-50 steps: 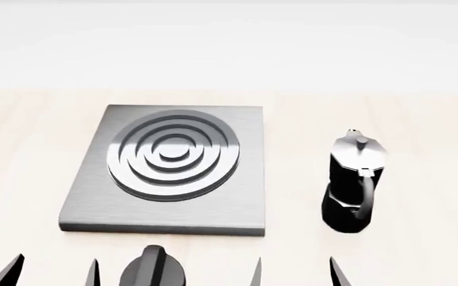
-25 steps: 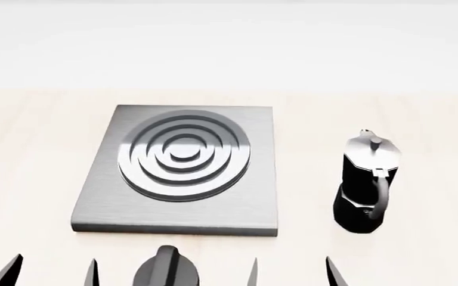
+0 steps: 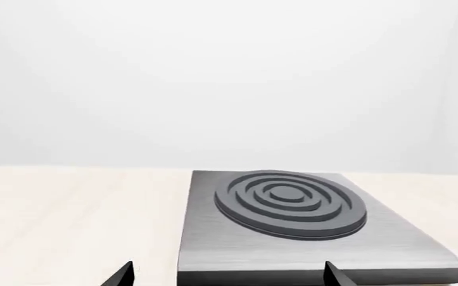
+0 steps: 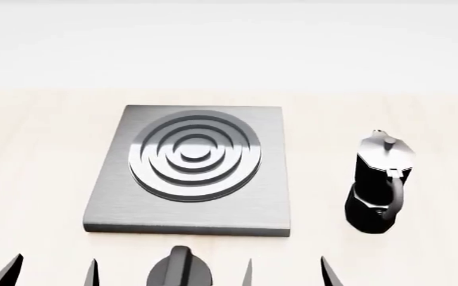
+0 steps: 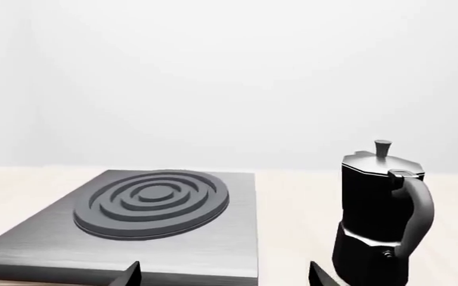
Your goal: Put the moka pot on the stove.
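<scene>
- The right pincer (image 4: 285,273) is seen only as two dark fingertips at the near edge of the head view, spread wide with nothing between them; the left pincer (image 4: 52,271) is likewise spread wide and empty.
- The moka pot (image 4: 380,182) stands upright on the table (image 4: 30,179), ahead of the right pincer and somewhat to its outer side, with its curved handle turned back toward the pincer.
- The step in hand is judged to be the reach: the right pincer should be brought forward and outward until the jaws straddle the handle or narrow waist, then closed squarely so the pot is not tipped.
- The stove (image 4: 110,205) lies ahead, between the two pincers, its ring burner (image 4: 195,157) bare; pot and stove are apart.
- A round black knob (image 4: 179,272) sits just inward of the right pincer, near the stove's front edge; it is not in the path to the pot, but should be cleared during the carry.
</scene>
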